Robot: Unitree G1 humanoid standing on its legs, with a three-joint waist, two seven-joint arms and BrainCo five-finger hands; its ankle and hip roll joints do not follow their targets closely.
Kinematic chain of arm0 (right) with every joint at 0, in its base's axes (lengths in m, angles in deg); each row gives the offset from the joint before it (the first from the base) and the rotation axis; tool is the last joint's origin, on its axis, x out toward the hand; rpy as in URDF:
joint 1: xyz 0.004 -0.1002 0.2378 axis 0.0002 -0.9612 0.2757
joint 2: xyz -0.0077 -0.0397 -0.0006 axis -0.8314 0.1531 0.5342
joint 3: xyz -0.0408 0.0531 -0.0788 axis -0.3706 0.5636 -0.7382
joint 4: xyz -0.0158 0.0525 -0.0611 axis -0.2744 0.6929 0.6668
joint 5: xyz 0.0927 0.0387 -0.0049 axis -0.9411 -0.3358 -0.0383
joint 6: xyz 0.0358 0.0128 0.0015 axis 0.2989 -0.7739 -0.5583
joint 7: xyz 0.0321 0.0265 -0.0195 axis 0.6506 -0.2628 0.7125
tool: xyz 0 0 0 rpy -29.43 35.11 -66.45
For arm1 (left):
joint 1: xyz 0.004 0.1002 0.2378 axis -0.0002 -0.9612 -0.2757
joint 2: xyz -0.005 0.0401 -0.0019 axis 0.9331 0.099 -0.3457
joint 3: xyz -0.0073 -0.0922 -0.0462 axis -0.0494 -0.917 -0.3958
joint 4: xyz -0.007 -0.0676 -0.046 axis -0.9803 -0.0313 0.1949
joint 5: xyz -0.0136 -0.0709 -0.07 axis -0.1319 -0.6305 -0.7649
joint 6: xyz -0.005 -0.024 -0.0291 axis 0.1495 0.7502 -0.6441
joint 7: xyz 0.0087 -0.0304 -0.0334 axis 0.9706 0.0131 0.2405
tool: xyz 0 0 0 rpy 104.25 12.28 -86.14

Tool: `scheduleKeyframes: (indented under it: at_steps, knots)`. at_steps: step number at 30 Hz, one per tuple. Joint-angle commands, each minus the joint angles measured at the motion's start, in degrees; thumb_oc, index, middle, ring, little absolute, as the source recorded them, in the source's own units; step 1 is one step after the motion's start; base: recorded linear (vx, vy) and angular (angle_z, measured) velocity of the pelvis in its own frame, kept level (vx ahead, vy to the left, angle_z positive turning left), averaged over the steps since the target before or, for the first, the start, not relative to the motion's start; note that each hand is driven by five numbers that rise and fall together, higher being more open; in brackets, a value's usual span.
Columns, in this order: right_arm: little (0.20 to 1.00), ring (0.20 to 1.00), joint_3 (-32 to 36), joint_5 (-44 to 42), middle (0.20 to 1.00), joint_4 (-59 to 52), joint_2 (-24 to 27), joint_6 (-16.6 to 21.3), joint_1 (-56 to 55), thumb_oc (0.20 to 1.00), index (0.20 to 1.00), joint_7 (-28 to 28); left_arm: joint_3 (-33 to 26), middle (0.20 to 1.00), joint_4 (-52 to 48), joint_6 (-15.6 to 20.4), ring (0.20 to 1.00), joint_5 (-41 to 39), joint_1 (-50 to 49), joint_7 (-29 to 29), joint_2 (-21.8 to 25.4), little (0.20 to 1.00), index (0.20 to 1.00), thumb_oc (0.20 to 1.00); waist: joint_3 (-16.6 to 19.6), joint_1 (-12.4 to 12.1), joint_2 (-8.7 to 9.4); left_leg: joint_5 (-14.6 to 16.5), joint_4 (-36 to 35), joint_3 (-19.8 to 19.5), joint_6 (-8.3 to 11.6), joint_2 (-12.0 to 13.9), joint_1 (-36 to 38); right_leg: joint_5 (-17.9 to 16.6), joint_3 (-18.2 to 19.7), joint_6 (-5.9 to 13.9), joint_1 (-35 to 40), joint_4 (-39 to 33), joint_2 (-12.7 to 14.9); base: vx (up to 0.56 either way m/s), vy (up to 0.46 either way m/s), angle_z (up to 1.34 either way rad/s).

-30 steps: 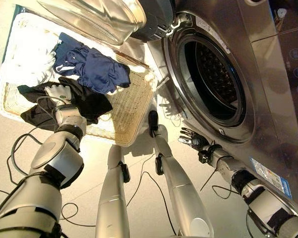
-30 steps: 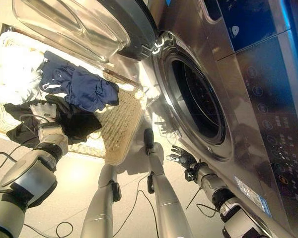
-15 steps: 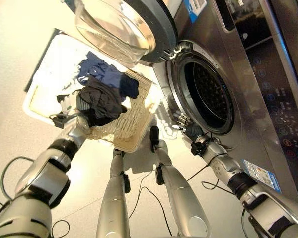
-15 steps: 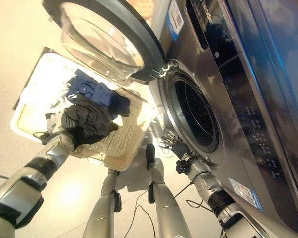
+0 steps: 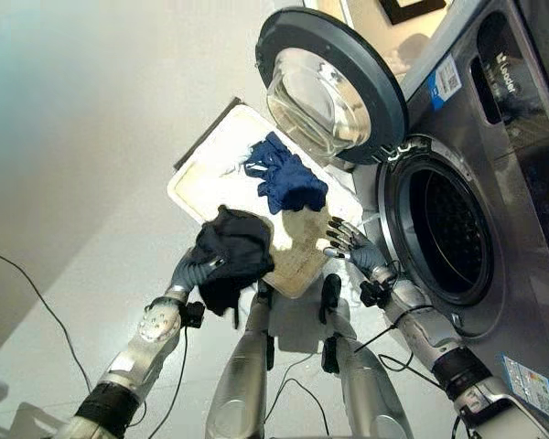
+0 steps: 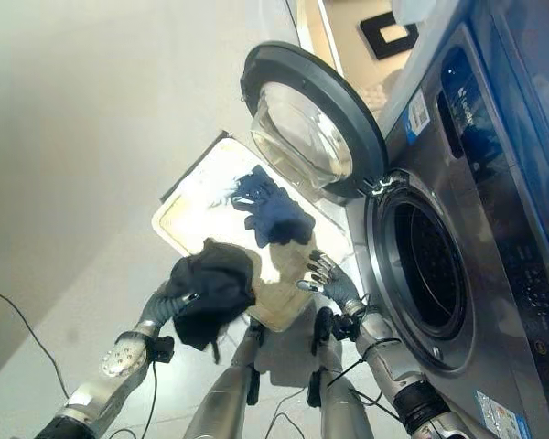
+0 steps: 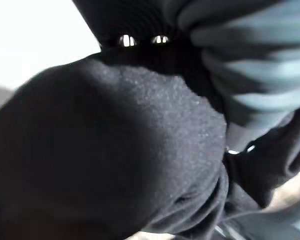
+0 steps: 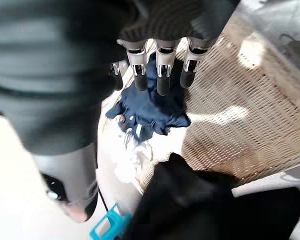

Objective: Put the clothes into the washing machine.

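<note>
**Black garment lifted, drum still to reach**

Above the near left edge of the wicker basket [image 5: 297,265], the left hand [image 5: 190,270] has its fingers curled into a black garment [image 5: 231,256] that hangs bunched and limp. It looks light and soft, and should hold best gripped deep in the bunch. The right hand [image 5: 348,247], fingers spread, hovers beside the washing machine [image 5: 494,183] opening. A blue garment [image 5: 284,178] lies in the basket.

Black garment [image 5: 231,256], navy garment [image 5: 286,176]
</note>
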State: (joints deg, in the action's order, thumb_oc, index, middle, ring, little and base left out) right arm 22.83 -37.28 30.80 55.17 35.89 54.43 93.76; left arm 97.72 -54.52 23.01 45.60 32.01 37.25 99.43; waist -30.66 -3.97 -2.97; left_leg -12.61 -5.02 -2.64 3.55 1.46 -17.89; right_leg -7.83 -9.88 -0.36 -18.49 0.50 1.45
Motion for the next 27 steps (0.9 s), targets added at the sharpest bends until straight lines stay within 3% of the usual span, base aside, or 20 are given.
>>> scheduleKeyframes:
  at_steps: [1, 7, 11, 19, 24, 25, 27]
  knots:
    - [1.0, 1.0, -2.9, 1.8, 1.0, -1.6, 0.6, -0.1, 2.1, 1.0, 1.0, 2.0, 1.6, 0.2, -4.4, 2.1, 0.2, -4.7, 3.8, 9.6, -0.2, 0.2, 0.2, 0.2, 1.3, 0.7, 0.28, 4.2, 1.2, 1.1, -1.84, -5.0, 3.3, 0.1, 0.1, 5.03, 3.3, -0.6, 2.1, 0.03, 0.002, 0.01]
    - [1.0, 1.0, -8.1, 2.5, 1.0, -1.7, 1.2, -3.2, 4.6, 1.0, 1.0, 6.1, 4.4, 0.2, -8.1, -0.4, 0.2, -6.6, 6.3, 13.4, 1.3, 0.2, 0.2, 0.2, 2.2, 0.7, 0.26, 4.4, 1.2, 1.6, -2.05, -5.0, 4.2, 0.2, 0.5, 4.81, 4.6, -1.2, 2.0, 0.0, 0.0, 0.0]
    - [1.0, 1.0, -11.3, 1.4, 1.0, -3.3, 2.2, -4.5, 5.3, 1.0, 1.0, 10.3, 6.5, 0.2, -8.7, -1.7, 0.2, -7.5, 8.1, 12.9, 2.4, 0.2, 0.2, 0.2, 2.3, 0.9, 0.55, 4.6, 1.1, 2.1, -2.21, -4.9, 4.7, 0.3, 0.7, 4.75, 5.1, -1.7, 1.9, 0.0, 0.0, 0.0]
    - [1.0, 1.0, -16.1, -9.6, 1.0, -9.5, 3.2, -6.6, 5.1, 1.0, 1.0, 14.4, 10.4, 0.2, -9.3, -4.8, 0.2, -10.0, 10.9, 13.5, 3.9, 0.2, 0.2, 0.2, 2.5, 1.6, 1.39, 4.5, 0.7, 3.4, -2.32, -4.7, 4.8, -0.1, 1.7, 4.62, 5.0, -2.4, 1.3, 0.0, -0.001, 0.0]
    - [1.0, 1.0, -17.7, -13.5, 1.0, -10.1, 2.2, -5.4, 4.7, 1.0, 1.0, 15.0, 12.7, 0.2, -9.4, -5.8, 0.2, -12.3, 11.3, 15.3, 3.1, 0.2, 0.2, 0.2, 2.3, 2.0, 1.5, 4.5, 0.8, 4.1, -2.27, -4.5, 4.5, -0.4, 1.9, 4.57, 4.6, -2.7, 1.2, -0.02, -0.006, -0.06]
    - [0.489, 0.489, -17.9, -16.2, 0.489, -10.2, 1.8, -4.9, 4.7, 0.489, 0.489, 14.4, 13.2, 0.2, -9.2, -6.3, 0.2, -12.1, 11.4, 15.3, 3.0, 0.2, 0.2, 0.2, 2.3, 2.1, 1.46, 4.4, 0.7, 4.2, -2.31, -4.5, 4.5, -0.5, 2.0, 4.52, 4.5, -2.8, 1.2, -0.01, -0.002, -0.04]
    - [0.2, 0.2, -18.1, -20.9, 0.2, -9.9, 1.1, -4.4, 4.6, 0.2, 0.2, 13.7, 13.9, 0.2, -8.7, -6.5, 0.2, -12.2, 11.7, 14.0, 2.8, 0.2, 0.2, 0.2, 2.2, 2.2, 1.37, 4.3, 0.6, 4.4, -2.27, -4.4, 4.4, -0.7, 1.9, 4.46, 4.4, -2.9, 1.2, -0.02, -0.001, -0.08]
